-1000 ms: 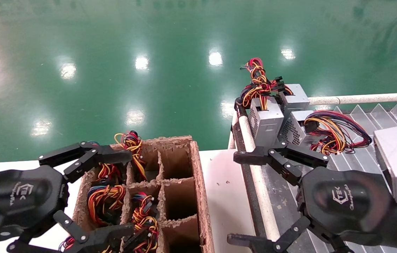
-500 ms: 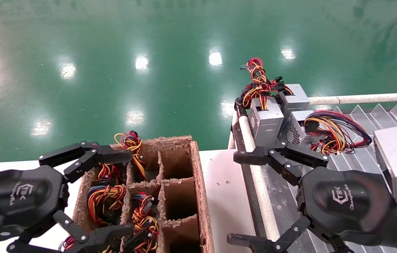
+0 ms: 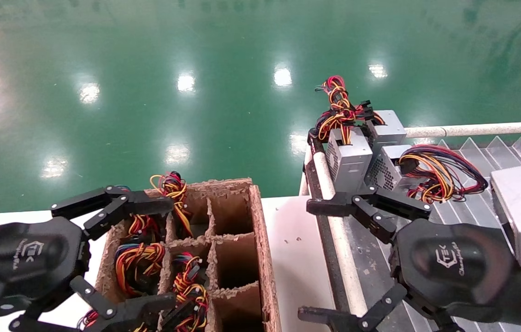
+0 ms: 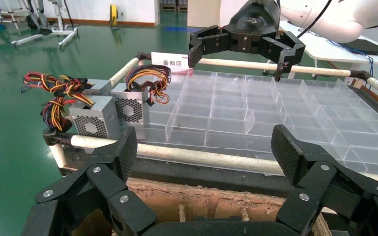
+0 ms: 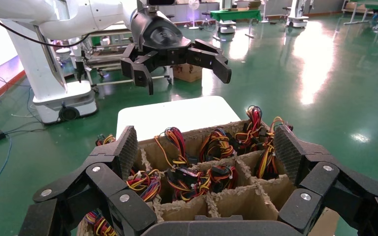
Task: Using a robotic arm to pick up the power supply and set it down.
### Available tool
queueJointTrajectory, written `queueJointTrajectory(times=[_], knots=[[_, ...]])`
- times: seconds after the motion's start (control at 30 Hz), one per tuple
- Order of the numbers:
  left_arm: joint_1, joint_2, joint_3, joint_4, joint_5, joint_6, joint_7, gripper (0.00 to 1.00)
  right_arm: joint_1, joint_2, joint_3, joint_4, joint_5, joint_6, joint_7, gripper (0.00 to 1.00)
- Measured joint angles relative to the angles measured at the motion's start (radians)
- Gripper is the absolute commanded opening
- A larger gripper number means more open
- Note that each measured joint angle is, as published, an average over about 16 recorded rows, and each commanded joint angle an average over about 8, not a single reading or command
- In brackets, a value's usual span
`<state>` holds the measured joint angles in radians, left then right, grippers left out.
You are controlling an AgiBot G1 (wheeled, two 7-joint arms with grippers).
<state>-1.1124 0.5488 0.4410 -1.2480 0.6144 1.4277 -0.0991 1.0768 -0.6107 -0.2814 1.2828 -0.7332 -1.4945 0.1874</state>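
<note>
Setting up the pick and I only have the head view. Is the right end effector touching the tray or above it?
Observer: Above it. The left wrist view shows the right end effector hanging over the tray, fingers open, nothing held.
Operator: Which way does the power supply's fan face?
Observer: The power supply has its round grille towards the cardboard box and the left end effector.
Operator: What's in the box cells hidden by the left end effector?
Observer: The right wrist view shows wire bundles in the row nearest it.
</note>
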Motion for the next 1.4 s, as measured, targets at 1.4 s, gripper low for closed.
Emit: queueJointTrajectory(times=[1.4], knots=[[0.0,0.0,0.0,0.0,0.0,0.0,0.0,0.0,0.488,-0.623,-0.231,-0.96,-0.355,0.118,-0.392,1.0]])
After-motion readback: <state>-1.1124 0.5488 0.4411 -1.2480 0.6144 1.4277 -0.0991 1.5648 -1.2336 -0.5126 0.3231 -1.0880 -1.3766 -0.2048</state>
